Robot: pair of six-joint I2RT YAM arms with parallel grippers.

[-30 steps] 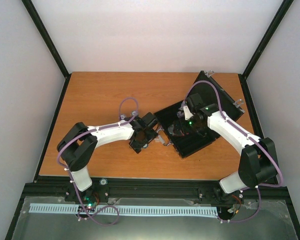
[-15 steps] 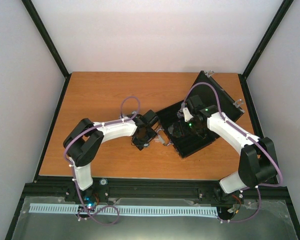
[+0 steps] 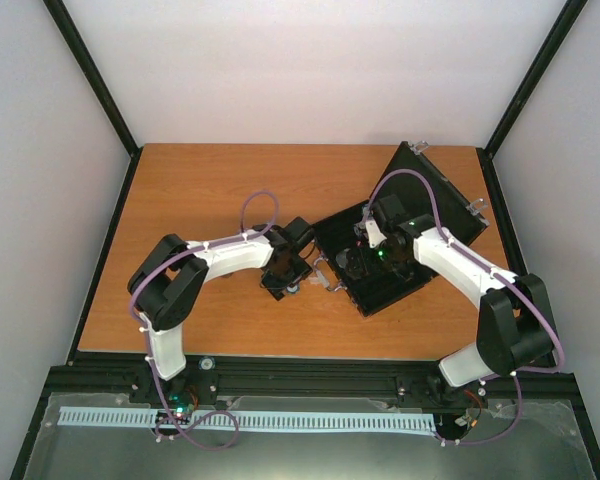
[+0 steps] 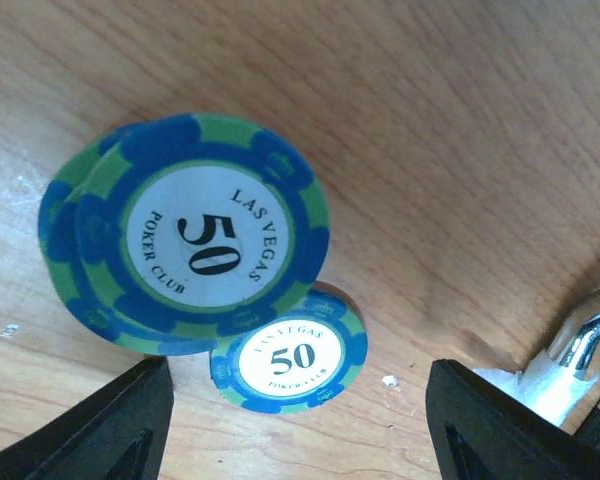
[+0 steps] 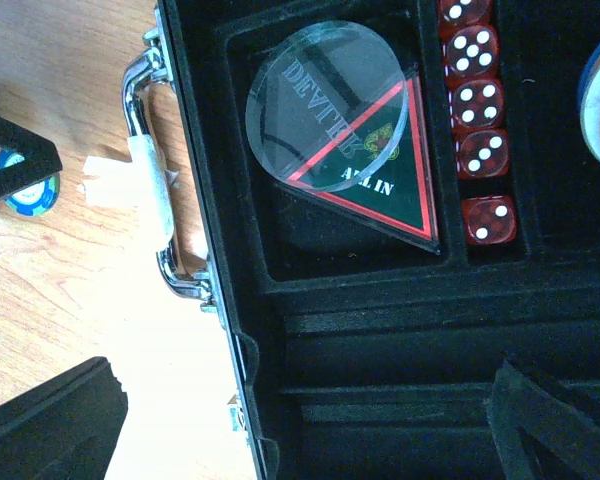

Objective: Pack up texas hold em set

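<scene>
Fingers (image 4: 120,425) of your left gripper (image 4: 298,372) have drawn in from their widest over the last second, yet they stand apart and grip nothing. A single 50 chip (image 4: 290,355) lies flat on the table (image 4: 460,120) between them, untouched on either side. Just beyond it stands a stack of blue-and-green 50 chips (image 4: 180,235), slightly fanned and overlapping its edge in this view. From above, the left arm has swung its elbow forward, keeping the gripper low beside the case's handle (image 5: 150,190). I read that as you lining up on the loose chips, pieces these views show outside the case. Your right gripper (image 5: 305,368) hangs wide and empty over the open black case (image 5: 380,330). Inside, the clear dealer disc (image 5: 330,100) lies on the ALL IN triangle (image 5: 380,200), beside a column of red dice (image 5: 485,130). Once the chips are in, the lid (image 3: 460,205) has yet to come down.
</scene>
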